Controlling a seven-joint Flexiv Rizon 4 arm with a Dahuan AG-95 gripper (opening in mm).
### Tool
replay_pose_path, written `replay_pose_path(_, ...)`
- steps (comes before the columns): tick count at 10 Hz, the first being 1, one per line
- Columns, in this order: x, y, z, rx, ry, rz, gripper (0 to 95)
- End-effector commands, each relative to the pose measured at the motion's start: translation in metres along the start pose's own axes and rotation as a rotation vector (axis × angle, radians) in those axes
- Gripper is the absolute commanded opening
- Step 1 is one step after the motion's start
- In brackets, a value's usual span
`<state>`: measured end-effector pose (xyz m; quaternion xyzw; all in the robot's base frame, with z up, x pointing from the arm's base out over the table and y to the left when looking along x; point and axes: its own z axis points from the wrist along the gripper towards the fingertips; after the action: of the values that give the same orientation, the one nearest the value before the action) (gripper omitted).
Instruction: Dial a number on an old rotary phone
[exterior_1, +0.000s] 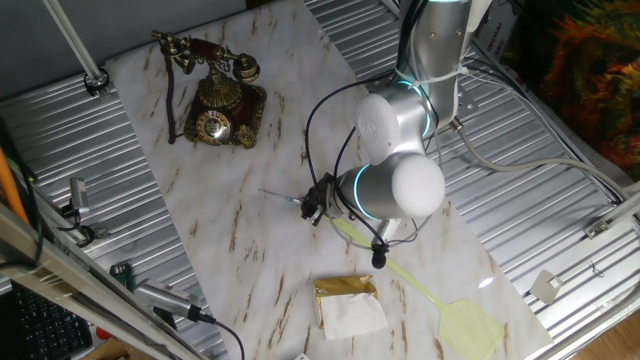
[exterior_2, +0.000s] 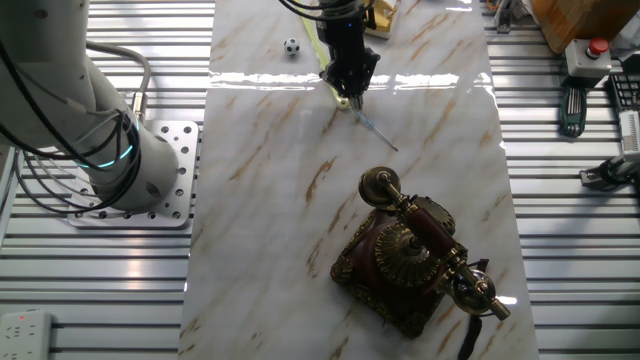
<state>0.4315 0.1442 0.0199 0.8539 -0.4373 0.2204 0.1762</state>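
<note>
The old rotary phone (exterior_1: 222, 103) stands at the far left of the marble sheet, its round brass dial (exterior_1: 213, 126) facing the front and the dark red-and-brass handset (exterior_1: 208, 54) resting on the cradle. In the other fixed view I see the phone (exterior_2: 405, 265) from behind, so the dial is hidden. My gripper (exterior_1: 313, 203) hovers right of the phone, well apart from it, and is shut on a thin rod (exterior_1: 282, 196). The rod's tip points toward the phone. In the other fixed view the gripper (exterior_2: 349, 88) holds the rod (exterior_2: 376, 130) slanting down toward the phone.
A yellow fly swatter (exterior_1: 440, 300) lies under the arm on the marble sheet (exterior_1: 260, 260). A gold-wrapped packet (exterior_1: 348, 303) sits near the front edge. A small soccer ball (exterior_2: 291, 46) rests beside the gripper. Ribbed metal table (exterior_1: 540, 200) surrounds the sheet.
</note>
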Motion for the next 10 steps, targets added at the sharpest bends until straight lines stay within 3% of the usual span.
replay_pose_path(1, 0.0007, 0.0003, -0.0003, 0.001, 0.000, -0.001, 0.0)
replay_pose_path(10, 0.0016, -0.0029, 0.0001, 0.010, 0.012, -0.008, 0.0)
